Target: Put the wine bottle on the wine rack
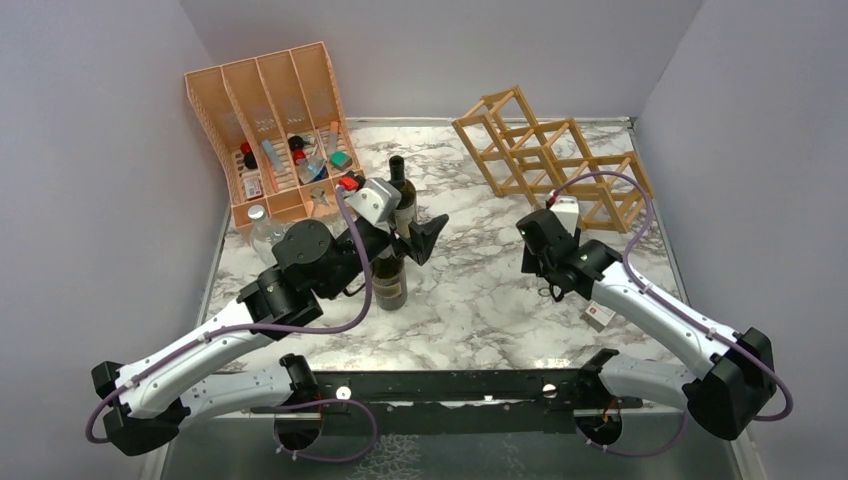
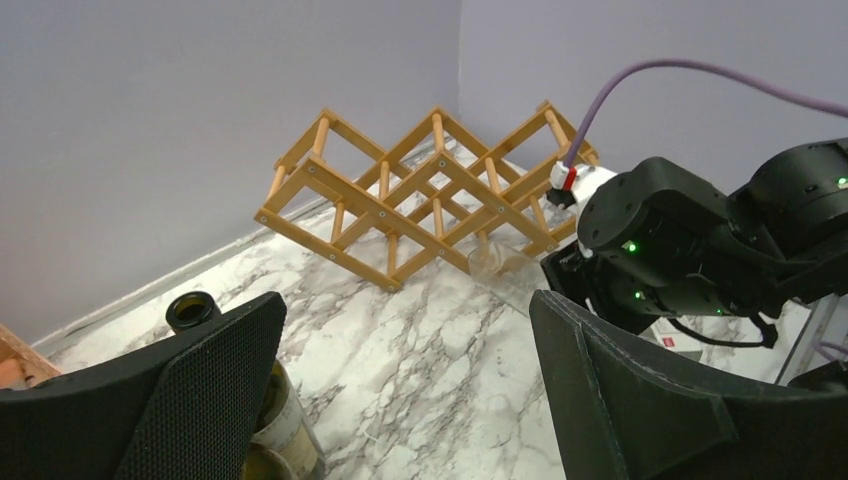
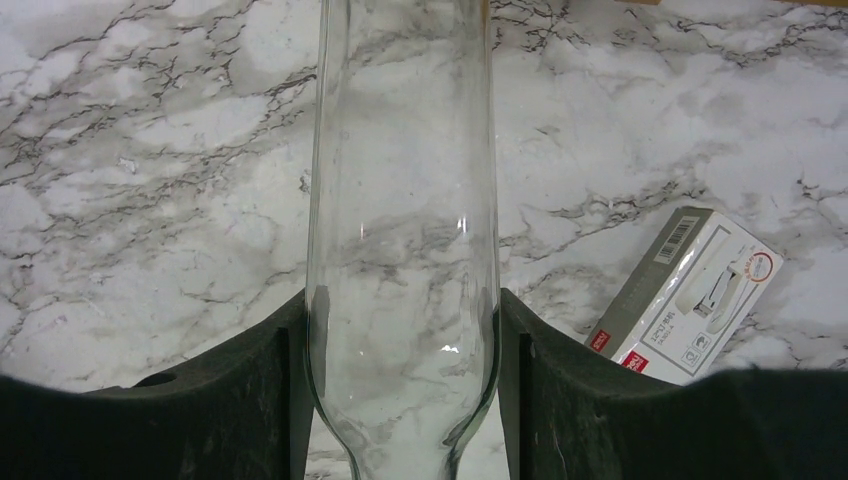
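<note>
Nearest, small box (image 3: 690, 290): flat on the marble surface (image 1: 480, 300), on the near side of the wine rack (image 2: 384, 210) and apart from it.
Right hand (image 3: 400, 310): clamped on the clear glass bottle (image 3: 400, 180), one finger pressed to each side of its body, just in front of the rack's middle.
Clear glass bottle: off the rack and held close before it. It narrows toward the palm, so the wide end leads.
Step in hand: probably carrying the bottle to a cell. Line its length up with one diamond opening, feed the wide end in, and let go only once the sticks carry it, since the glass looks slippery.
Left hand (image 2: 405, 320): fingers wide apart, holding nothing, well to the left of the rack.
Dark bottles (image 1: 402, 190): upright beside the left hand, left of the rack.
Hard to make out: the clear bottle nearly vanishes from above, and its far end is cut off at the wrist. I cannot tell whether it touches the rack.
</note>
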